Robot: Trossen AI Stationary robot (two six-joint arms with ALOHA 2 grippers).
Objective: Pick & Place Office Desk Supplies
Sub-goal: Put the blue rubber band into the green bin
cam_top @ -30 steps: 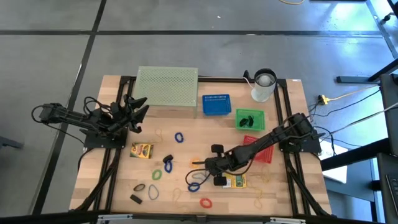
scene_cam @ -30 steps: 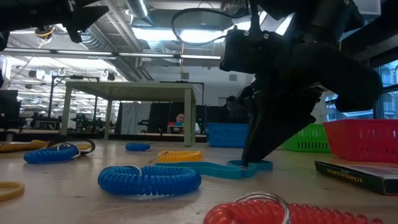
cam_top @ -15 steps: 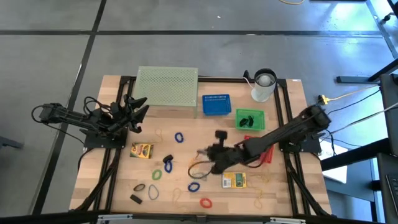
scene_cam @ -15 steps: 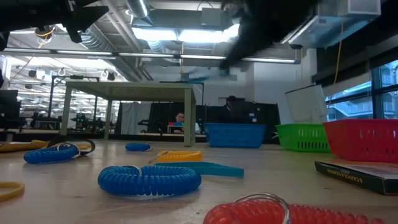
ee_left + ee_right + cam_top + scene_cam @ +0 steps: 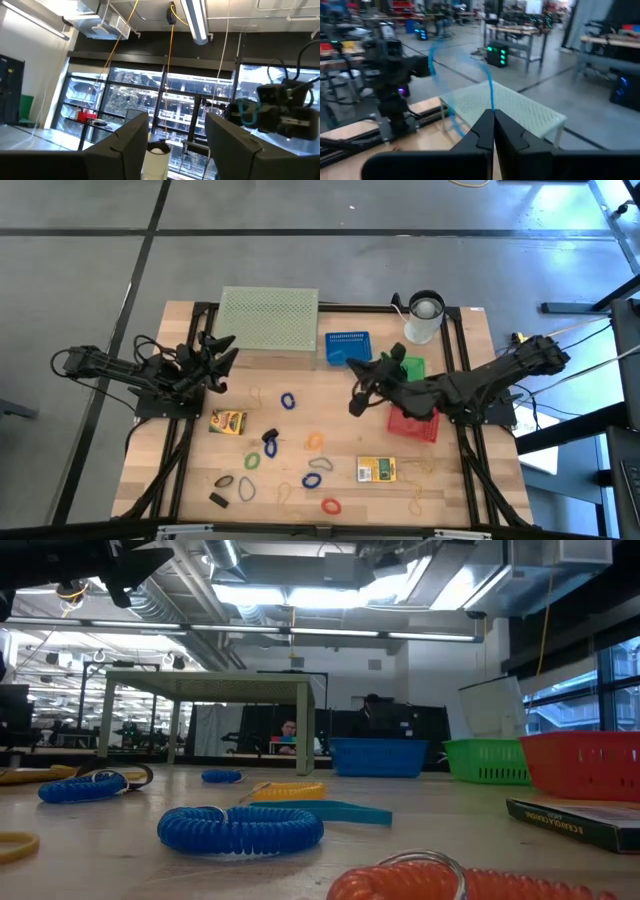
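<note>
The right hand hangs above the middle of the bench, its fingers pressed together on a thin blue rubber-band loop that rises from the tips as a blurred curved streak (its full shape cannot be made out). A second ago this hand was low over the loops near the front by the yellow-green card box; it has since lifted and swung back toward the blue basket and green basket. The left hand waits at the bench's left edge beside the pale green mesh stand, its fingers spread. Loose loops and a second card box lie across the front half; the strip before the baskets is bare wood.
</note>
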